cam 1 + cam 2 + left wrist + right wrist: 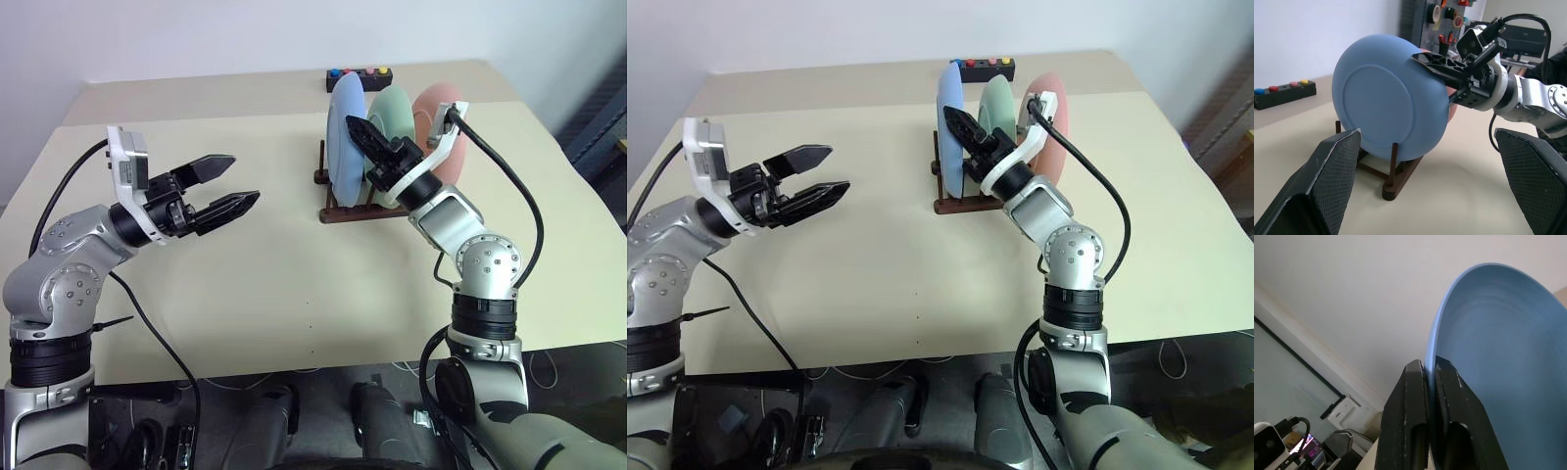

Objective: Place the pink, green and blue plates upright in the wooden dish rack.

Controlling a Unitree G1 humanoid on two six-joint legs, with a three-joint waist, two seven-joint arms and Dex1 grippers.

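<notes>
Right gripper (361, 132) pinches rim of round matte light blue plate (345, 137), upright in dark wooden peg rack (338, 208) beside green and pink; next release and withdraw; left gripper (227, 186) wide open

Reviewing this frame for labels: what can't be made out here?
- Right gripper: fingers straddle the blue plate rim; whether they press it is unclear.
- Green plate and pink plate: lower halves hidden by the right arm in the eye views.
- Wooden dish rack: far pegs hidden behind the blue plate in the left wrist view.
- Black box: button markings too small.
</notes>
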